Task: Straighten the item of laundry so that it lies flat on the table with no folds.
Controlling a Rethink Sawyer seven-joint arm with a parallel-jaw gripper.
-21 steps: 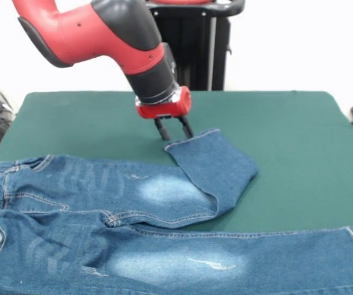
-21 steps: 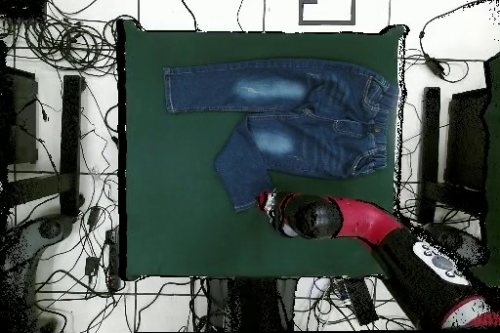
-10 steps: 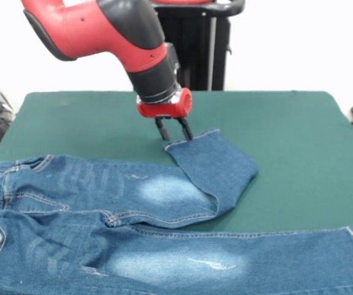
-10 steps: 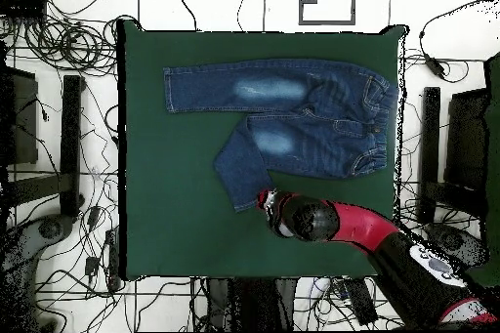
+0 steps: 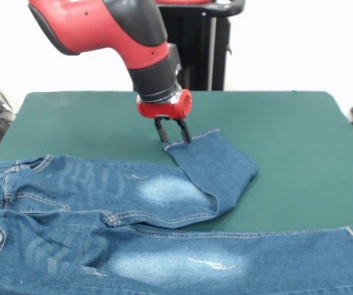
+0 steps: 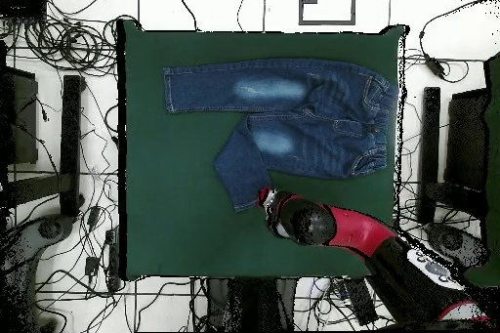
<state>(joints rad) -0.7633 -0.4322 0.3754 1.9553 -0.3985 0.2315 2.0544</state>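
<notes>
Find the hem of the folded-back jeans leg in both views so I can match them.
Front view: hem just above centre, at the gripper.
Overhead view: hem just below centre, left of the gripper.
Shared landmark: the pale knee patch on that leg.

table (image 5: 299,123) bare w/ free room | jeans (image 5: 164,246) (one leg folded) block rest

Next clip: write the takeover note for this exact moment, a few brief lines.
Pincer: open, tips down at the hem of the folded leg, nothing gripped.
Jeans: on the green table; one leg lies straight, the other leg is doubled back at the knee, its hem by the pincer.
Done: waist and one leg flat.
Left: grip the hem, pull the folded leg out straight, smooth it.
</notes>
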